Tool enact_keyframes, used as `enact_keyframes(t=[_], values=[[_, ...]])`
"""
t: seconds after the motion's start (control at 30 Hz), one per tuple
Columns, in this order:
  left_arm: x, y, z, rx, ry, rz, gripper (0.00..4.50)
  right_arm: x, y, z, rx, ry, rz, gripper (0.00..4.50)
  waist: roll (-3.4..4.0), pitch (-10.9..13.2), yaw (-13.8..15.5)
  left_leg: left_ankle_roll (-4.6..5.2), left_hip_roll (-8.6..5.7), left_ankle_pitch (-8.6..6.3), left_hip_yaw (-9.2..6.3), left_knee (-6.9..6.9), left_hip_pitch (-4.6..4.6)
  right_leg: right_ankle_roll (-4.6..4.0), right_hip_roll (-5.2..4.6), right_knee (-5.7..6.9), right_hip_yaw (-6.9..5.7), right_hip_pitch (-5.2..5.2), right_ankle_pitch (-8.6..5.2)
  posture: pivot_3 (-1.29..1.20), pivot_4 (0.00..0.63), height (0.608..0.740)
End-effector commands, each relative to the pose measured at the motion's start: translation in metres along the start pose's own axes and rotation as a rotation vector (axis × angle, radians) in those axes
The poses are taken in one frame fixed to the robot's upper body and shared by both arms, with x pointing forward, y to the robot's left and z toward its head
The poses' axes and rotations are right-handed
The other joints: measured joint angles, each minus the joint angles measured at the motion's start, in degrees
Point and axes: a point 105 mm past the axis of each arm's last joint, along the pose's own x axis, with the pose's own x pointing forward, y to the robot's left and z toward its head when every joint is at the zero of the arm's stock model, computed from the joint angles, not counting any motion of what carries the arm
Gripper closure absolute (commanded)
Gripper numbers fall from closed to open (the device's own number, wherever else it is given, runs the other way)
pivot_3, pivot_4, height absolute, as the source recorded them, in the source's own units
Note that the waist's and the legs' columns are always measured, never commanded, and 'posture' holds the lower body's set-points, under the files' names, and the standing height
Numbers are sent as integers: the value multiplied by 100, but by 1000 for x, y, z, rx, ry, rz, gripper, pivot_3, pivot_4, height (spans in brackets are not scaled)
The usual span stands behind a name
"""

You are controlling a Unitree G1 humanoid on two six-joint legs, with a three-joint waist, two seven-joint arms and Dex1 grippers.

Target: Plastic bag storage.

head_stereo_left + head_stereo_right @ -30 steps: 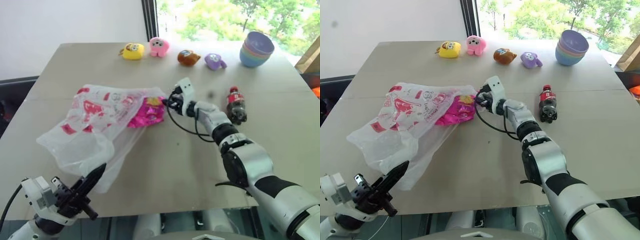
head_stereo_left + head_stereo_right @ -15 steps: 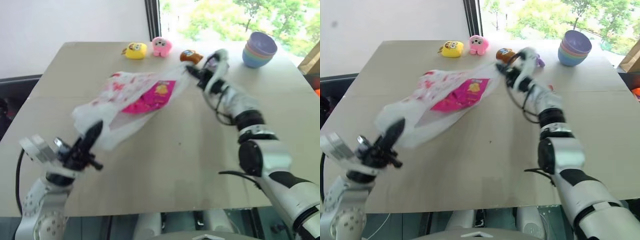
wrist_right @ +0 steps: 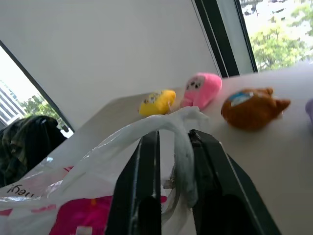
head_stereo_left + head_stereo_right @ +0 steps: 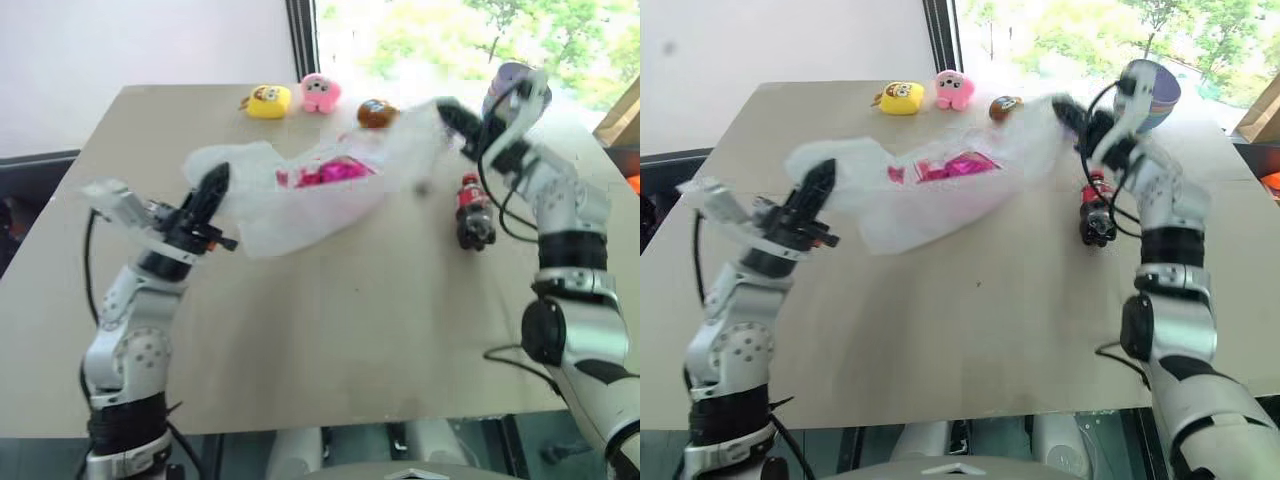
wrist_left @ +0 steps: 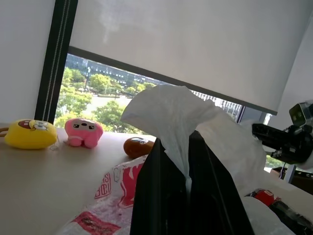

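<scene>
Left eye view: bag (image 4: 330, 190) strung in the air btwn both grippers, above the tabletop (image 4: 330, 330).
L gripper (image 4: 205, 195) has its fingers pinched tight on one end of the bag; the left wrist view shows film bunched btwn them. R gripper (image 4: 455, 120): fingers narrowly apart w/ a twisted bag handle (image 3: 168, 122) looped between and around them, so the hold looks loose. A pink packet (image 4: 325, 175) sits inside the sagging middle. Risks, as I judge: handle could slip off the R fingers if they part further, dropping that end; the packet's weight could tip it out of the mouth; R arm is near the bottle (image 4: 472, 208) and bowls (image 4: 520, 85) and could knock them; a hard pull could tear the thin film.
</scene>
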Motion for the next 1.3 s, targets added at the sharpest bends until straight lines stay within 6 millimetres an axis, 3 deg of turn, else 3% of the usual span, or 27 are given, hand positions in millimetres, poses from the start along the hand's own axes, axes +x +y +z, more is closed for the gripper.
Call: enact_keyframes(t=[0.03, 0.17, 0.33, 0.5, 0.73, 0.93, 1.13, 1.3], values=[[4, -9, 6, 12, -37, -28, 4500, -24, 14, 24, -173, 4, 24, 1806, 1, 0, 15, 0, 1, 0, -2, 0, 1, 0, 0, 1, 1, 0, 0, 0, 150, 740], [2, -18, 2, -21, -45, -39, 4500, -55, 12, 7, -302, 123, -51, 73, -1, -1, 87, 0, -1, 0, -10, 1, 8, 1, 2, -1, 4, 2, 0, 0, 150, 740], [-4, -25, -4, -45, -22, -44, 4500, -84, 6, -5, -440, 234, -182, 73, -3, -2, 91, 0, -3, 0, -11, 9, 17, 1, 5, 9, 11, 6, 0, 0, 150, 740], [-4, -21, -3, -78, -60, 10, 4500, -98, -23, -29, -472, 337, -376, 73, -9, -4, 105, 1, -3, 0, -22, 27, 16, 1, 10, 13, 9, 15, 0, 0, 150, 740], [4, -26, -6, -73, -69, -5, 4500, -95, -57, -65, -318, 351, -586, 73, -13, -8, 112, 1, -5, 0, -25, 42, 15, 2, 17, 17, 11, 21, 1, 0, 150, 740], [2, -31, -5, -85, -84, -13, 4500, -92, -61, -76, -178, 323, -622, 73, -16, -10, 133, 5, -7, -3, -23, 57, 13, 2, 14, 7, -5, 42, 1, 0, 150, 740], [-1, -34, -9, -90, -71, -15, 4500, -96, -63, -67, -207, 282, -637, 73, -16, -9, 117, 5, -5, -3, -47, 57, 14, 2, 15, 11, -7, 42, 1, 0, 150, 740], [1, -37, -12, -99, -71, -16, 4500, -107, -72, -27, -247, 124, -683, 73, -16, -9, 125, 7, -9, -4, -54, 58, 13, 3, 14, 10, -7, 43, 1, 0, 150, 740]])
